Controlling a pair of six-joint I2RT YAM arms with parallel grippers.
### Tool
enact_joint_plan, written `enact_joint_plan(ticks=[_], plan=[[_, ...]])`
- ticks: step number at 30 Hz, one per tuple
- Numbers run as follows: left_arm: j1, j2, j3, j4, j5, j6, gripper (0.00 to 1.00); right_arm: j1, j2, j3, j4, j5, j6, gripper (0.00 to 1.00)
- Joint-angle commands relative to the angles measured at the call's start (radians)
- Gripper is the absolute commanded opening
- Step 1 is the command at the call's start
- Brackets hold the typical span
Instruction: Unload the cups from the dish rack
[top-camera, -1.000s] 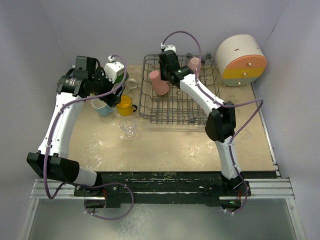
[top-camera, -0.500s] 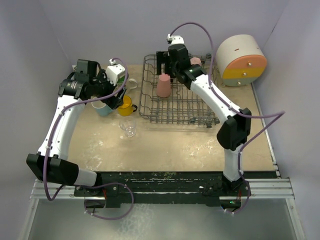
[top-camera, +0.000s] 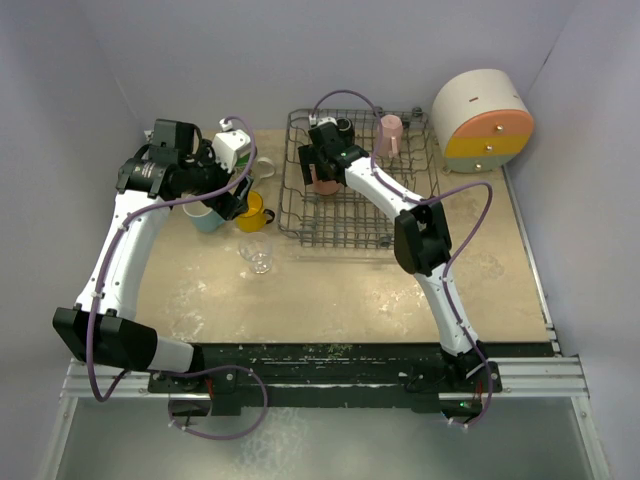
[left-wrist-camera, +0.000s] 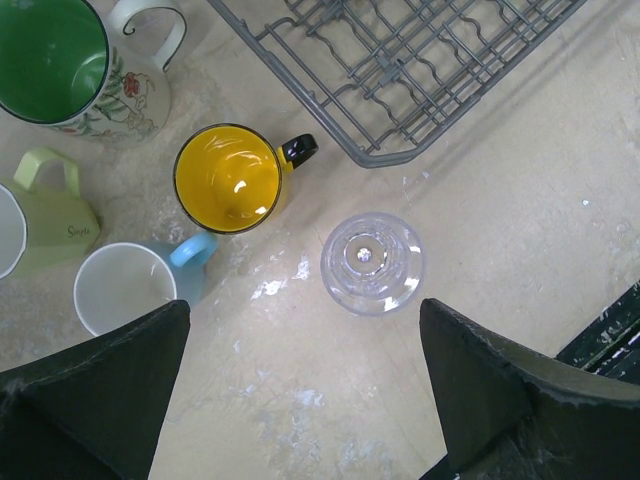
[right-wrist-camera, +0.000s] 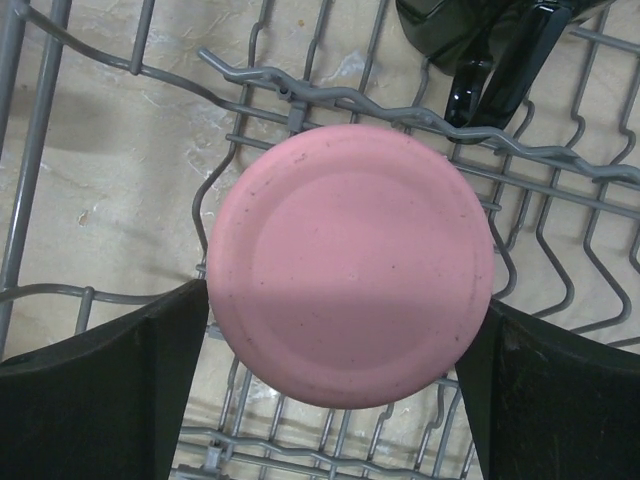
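Observation:
The salmon tumbler (right-wrist-camera: 350, 265) stands upside down in the grey wire dish rack (top-camera: 360, 222). My right gripper (right-wrist-camera: 345, 335) is open right above it, with one finger (right-wrist-camera: 100, 385) on each side of the tumbler's base. A black mug (right-wrist-camera: 480, 45) and a pink mug (top-camera: 390, 130) sit at the rack's back. My left gripper (left-wrist-camera: 305, 340) hangs open and empty over the table left of the rack. Below it stand a clear glass (left-wrist-camera: 372, 263), a yellow mug (left-wrist-camera: 230, 178), a light blue mug (left-wrist-camera: 125, 290), a pale yellow-green mug (left-wrist-camera: 50, 215) and a green-inside white mug (left-wrist-camera: 55, 60).
A round cream, orange and yellow drawer box (top-camera: 483, 120) stands at the back right beside the rack. Grey walls close in the table on the left, back and right. The rack's near left corner (left-wrist-camera: 375, 155) lies close to the yellow mug.
My right gripper has opened and come down over the salmon tumbler, which went from leaning to standing upright in the rack. The left arm has hardly moved.

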Motion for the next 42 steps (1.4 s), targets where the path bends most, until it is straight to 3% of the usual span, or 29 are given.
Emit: enact_joint_plan(ticks=[1, 13, 30, 42], plan=[[0.004, -0.012, 0.032, 0.003, 0.038, -0.010, 0.99, -0.003, -0.038, 0.057, 0.058, 0.043, -0.021, 1.00], [0.004, -0.027, 0.016, -0.007, 0.048, -0.019, 0.99, -0.005, -0.033, 0.025, 0.171, 0.053, -0.077, 0.96], [0.004, -0.043, 0.016, -0.012, 0.023, -0.004, 0.99, -0.005, -0.161, -0.071, 0.202, 0.040, -0.075, 0.49], [0.004, -0.085, -0.022, 0.045, 0.097, 0.094, 0.99, -0.004, -0.392, -0.037, 0.096, -0.008, -0.057, 0.38]])
